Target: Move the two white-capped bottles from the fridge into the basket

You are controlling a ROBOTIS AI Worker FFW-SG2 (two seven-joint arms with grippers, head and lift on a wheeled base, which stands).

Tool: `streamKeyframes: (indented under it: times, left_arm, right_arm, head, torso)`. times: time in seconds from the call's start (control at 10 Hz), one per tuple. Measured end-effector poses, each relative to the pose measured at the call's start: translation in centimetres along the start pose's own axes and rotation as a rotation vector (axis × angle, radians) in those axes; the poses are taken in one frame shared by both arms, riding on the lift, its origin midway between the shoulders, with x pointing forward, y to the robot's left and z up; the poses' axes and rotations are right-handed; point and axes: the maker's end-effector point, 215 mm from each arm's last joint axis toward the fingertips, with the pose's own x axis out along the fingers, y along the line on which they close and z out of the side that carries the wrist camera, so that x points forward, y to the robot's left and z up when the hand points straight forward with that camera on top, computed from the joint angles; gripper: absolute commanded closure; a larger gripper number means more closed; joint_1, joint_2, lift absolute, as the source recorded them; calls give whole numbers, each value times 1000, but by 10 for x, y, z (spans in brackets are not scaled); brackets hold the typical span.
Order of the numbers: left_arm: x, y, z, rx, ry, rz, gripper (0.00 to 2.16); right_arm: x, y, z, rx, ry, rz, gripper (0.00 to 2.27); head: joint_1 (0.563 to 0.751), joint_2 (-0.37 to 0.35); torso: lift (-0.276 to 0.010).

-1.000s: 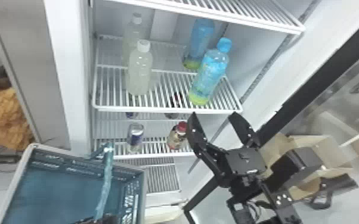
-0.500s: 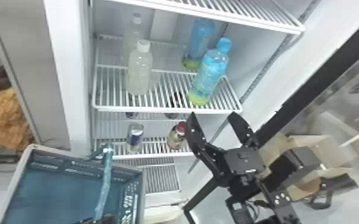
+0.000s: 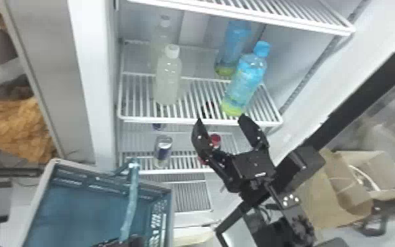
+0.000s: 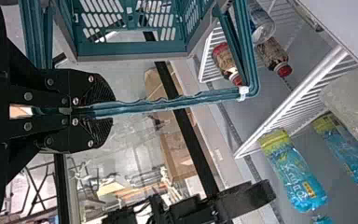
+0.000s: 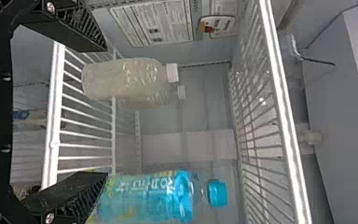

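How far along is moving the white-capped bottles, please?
No transfer looks done: the front white-capped bottle and rear one stand on the fridge shelf. The left gripper holds the basket's handle; the right gripper is open and empty. Both bottles remain to load.

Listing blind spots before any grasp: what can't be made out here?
Rear white-capped cloudy plastic bottle: lower body, head view, behind the front white-capped bottle.
Red-capped bottle: most of it, head view, behind the right black pincer.
Teal plastic basket: near end, head view, cut off by bottom edge.
White wall labels: wording, right wrist view, too small.
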Motion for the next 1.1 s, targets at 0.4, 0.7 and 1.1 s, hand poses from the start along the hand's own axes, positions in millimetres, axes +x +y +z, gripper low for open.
streamKeyframes:
  times: [0.4,0.7,1.1]
  left_arm:
    - [1,-1,2,4,-2,-3,1213]
    - [1,-2,3,7,-3,-5,1213]
    - [2,-5,5,13,-6,-11,1213]
  right_arm:
    - [38,6,-15,-20,-2,42,85]
    - [64,18,-25,-28,1,86,85]
    - [104,30,-20,-50,-15,143,84]
  head:
    - [695,-227]
    - [695,-193]
    - [695,-150]
  torso:
    - [0]
    - [0]
    - [0]
